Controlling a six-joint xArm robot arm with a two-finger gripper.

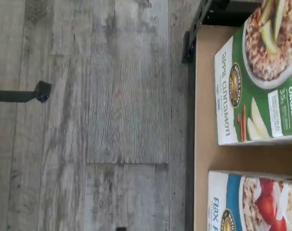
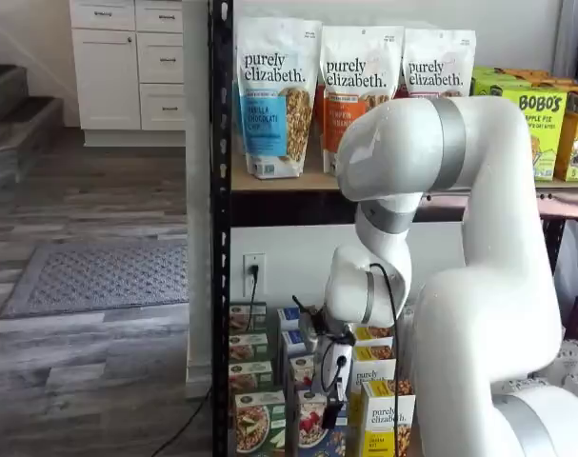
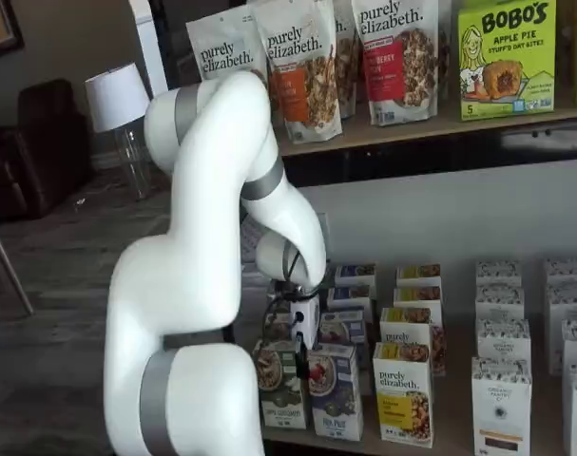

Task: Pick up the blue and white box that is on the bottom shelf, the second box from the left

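I've got the blue and white box (image 3: pixel 335 390) low centre in a shelf view, front row beside the green carton (image 3: pixel 279 384). Light, stiff cardboard, so I'd pinch its narrow sides near the top. The gripper (image 2: pixel 332 411) jaws stand wide open.

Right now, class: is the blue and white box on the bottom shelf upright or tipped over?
Upright: the blue and white box stands on its base, picture facing forward, beside the green carton.

The blue and white box (image 3: pixel 335 389) stands upright at the front of the bottom shelf (image 3: pixel 440 443), right beside a green carton.
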